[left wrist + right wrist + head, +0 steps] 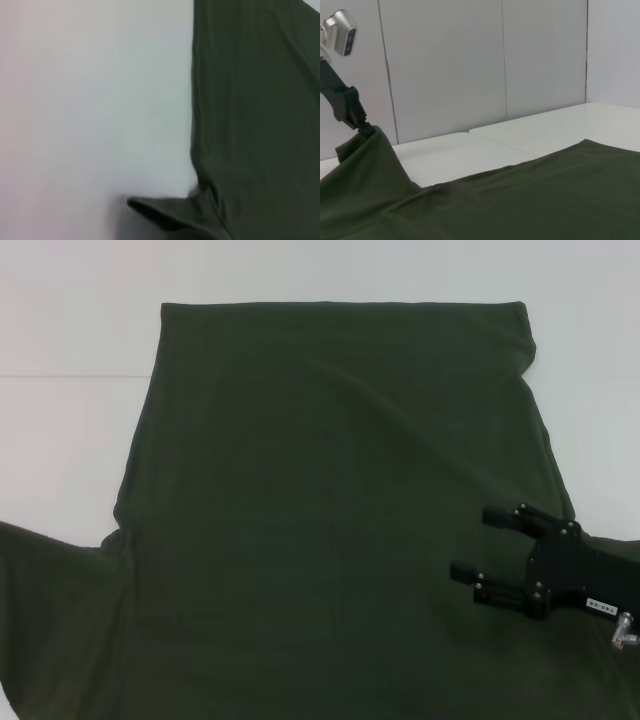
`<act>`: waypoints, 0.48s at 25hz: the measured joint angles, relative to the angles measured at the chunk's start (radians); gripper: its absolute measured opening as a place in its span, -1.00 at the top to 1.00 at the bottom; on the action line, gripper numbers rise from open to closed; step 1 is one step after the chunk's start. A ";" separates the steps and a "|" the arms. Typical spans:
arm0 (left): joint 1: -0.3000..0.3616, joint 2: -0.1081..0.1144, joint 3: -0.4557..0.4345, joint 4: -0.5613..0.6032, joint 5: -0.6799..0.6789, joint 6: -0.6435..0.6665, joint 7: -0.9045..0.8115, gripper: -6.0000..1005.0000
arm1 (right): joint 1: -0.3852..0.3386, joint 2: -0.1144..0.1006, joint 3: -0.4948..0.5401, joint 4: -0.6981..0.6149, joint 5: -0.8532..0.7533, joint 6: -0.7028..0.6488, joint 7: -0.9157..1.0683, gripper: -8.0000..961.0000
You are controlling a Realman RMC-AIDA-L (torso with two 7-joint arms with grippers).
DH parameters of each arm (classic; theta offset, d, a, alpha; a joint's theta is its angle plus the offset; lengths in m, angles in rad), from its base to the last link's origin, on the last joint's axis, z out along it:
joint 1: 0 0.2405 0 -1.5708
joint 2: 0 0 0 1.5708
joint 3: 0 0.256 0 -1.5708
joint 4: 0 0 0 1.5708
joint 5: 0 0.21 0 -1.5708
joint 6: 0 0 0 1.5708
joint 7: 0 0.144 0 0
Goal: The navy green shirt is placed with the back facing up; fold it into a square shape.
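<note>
My right pincer point(478, 543) hovered apart over the navy green shirt point(330, 500) while my left pincer point(362, 129) clamped its left sleeve, risking uneven, wrinkled folding.

shirt point(330, 490): collar end cut off at 6 o'clock | my left tool point(362, 129): tips buried in cloth | front hidden

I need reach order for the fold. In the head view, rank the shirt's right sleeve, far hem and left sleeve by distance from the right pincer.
1. Right sleeve: directly beneath the right pincer, on the navy green shirt's right.
2. Far hem: along the far edge, across the shirt body.
3. Left sleeve: opposite side, near the frame's left edge.
</note>
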 joint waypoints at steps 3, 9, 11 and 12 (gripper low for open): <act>-0.017 -0.002 0.001 -0.001 0.000 0.018 0.000 0.94 | 0.000 0.000 0.000 0.001 0.000 -0.003 -0.001 -0.87; -0.039 -0.022 0.016 -0.006 -0.002 0.033 -0.028 0.94 | 0.000 0.000 0.000 0.006 0.000 -0.004 -0.007 -0.87; -0.047 -0.027 0.013 -0.006 -0.008 0.035 -0.049 0.94 | 0.000 0.000 0.000 0.006 0.000 -0.004 -0.007 -0.87; -0.052 -0.031 0.012 -0.007 -0.011 0.037 -0.057 0.94 | 0.000 0.000 0.000 0.006 0.000 -0.004 -0.007 -0.87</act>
